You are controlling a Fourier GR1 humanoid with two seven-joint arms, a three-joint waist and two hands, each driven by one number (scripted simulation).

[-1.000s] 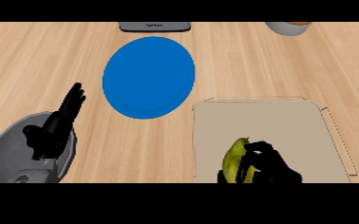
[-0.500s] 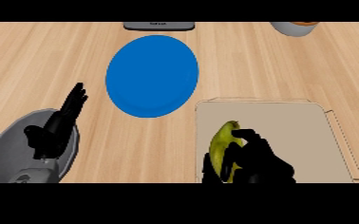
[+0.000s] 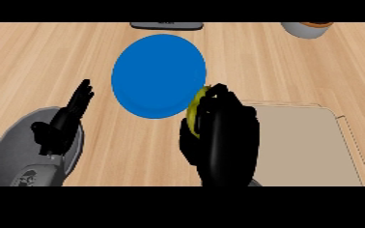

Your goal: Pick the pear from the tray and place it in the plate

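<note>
I read the right hand (image 3: 222, 142) as closed around the pear (image 3: 195, 109). Its fingers (image 3: 227, 95) and thumb curl over the fruit and hide most of it. Only a narrow yellow-green strip shows along the hand's left side.

The pear is off the tray (image 3: 306, 145). It sits in the hand between the tray's left edge and the lower right rim of the blue plate (image 3: 157, 72). The strip's upper end overlaps the plate's rim in the head view. I cannot tell whether the pear touches the plate or is held above it.

The tray lies on the wooden counter (image 3: 57, 53), to the right of the hand, with its left part hidden behind the hand. The plate lies flat on the counter, just beside the tray's upper left corner.

The left hand (image 3: 63, 123) shows at the lower left, well apart from the plate. Its fingers are straight and point up the view. It holds nothing and touches nothing I can see.

A dark grey object (image 3: 166, 25) and a pale bowl (image 3: 306, 29) sit at the counter's far edge.
</note>
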